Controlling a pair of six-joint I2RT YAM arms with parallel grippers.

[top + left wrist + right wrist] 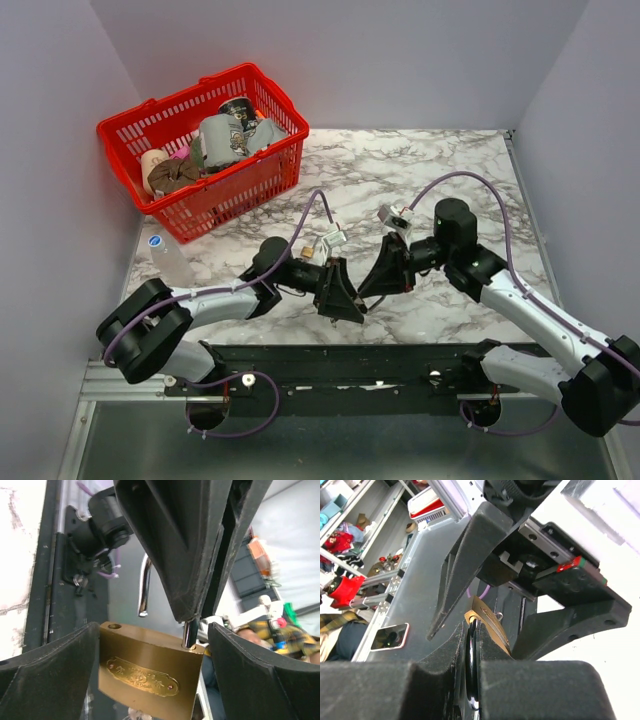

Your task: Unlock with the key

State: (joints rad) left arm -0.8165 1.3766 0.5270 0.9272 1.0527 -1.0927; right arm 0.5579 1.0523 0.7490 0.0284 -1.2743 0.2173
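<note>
Over the marble desk my left jaws stand wide open flanking the brass padlock while my right jaws pinch flat on the padlock's open silver shackle, which I judge light, stiff and slippery.

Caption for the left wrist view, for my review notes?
Brass padlock with its shackle open, pinched at the shackle by the right gripper, hanging between the jaws of the open left gripper.
</note>
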